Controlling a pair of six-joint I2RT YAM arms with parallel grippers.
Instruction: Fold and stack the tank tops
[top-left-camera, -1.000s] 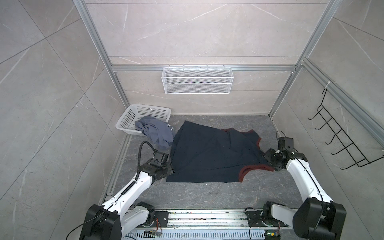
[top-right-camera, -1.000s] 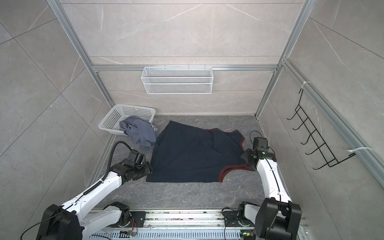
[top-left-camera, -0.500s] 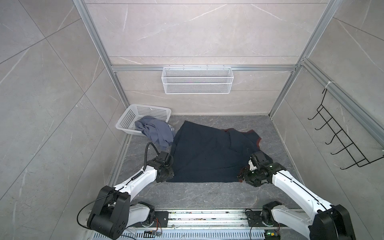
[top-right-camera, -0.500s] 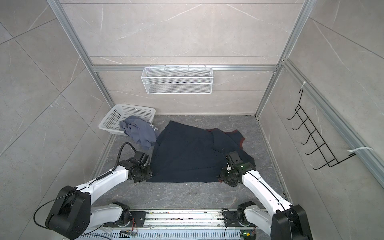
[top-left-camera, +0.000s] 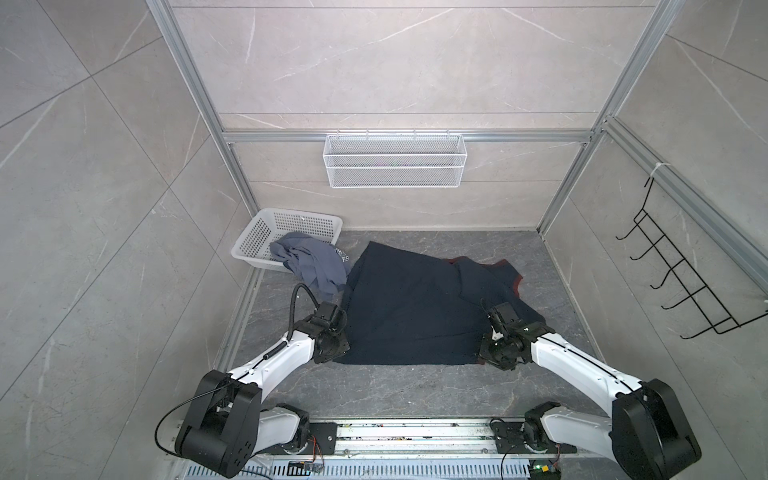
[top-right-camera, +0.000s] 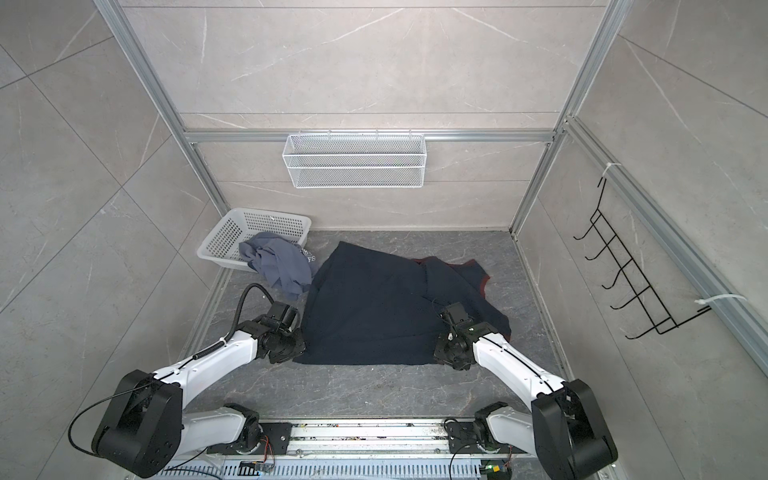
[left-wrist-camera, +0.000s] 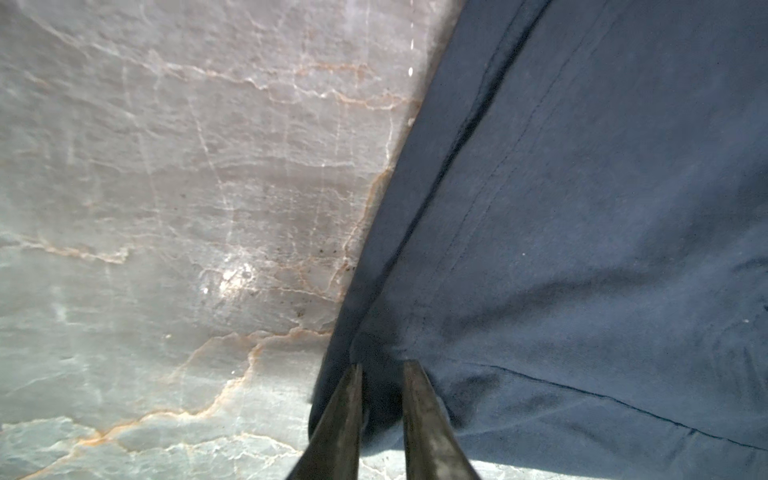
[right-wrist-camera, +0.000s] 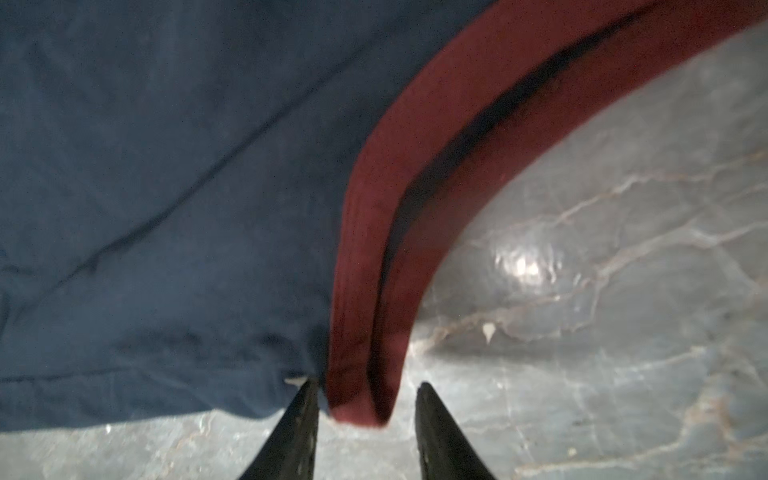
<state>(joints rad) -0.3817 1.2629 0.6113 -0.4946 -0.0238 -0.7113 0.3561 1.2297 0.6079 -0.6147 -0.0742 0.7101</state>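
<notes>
The dark navy tank top (top-left-camera: 415, 311) (top-right-camera: 374, 307) lies spread flat on the grey floor, with dark-red trim at its far right. My left gripper (top-left-camera: 332, 353) (left-wrist-camera: 382, 365) is at its near left corner, jaws still closing on the navy cloth. My right gripper (top-left-camera: 494, 353) (right-wrist-camera: 365, 384) is at its near right corner. Its jaws are open around the dark-red trim (right-wrist-camera: 365, 291), with a gap beside the cloth. The slate blue-grey tank top (top-left-camera: 316, 266) (top-right-camera: 282, 266) lies crumpled, spilling out of the white basket (top-left-camera: 291, 220).
A white wire basket (top-left-camera: 395, 162) hangs on the back wall and a black hook rack (top-left-camera: 681, 286) on the right wall. The arms' base rail (top-left-camera: 399, 436) runs along the near edge. Bare floor (top-left-camera: 415, 390) lies between rail and navy top.
My right arm swung from the top's right strap down to its near right corner. The left gripper dropped onto the near left corner. Both pairs of jaws narrowed.
</notes>
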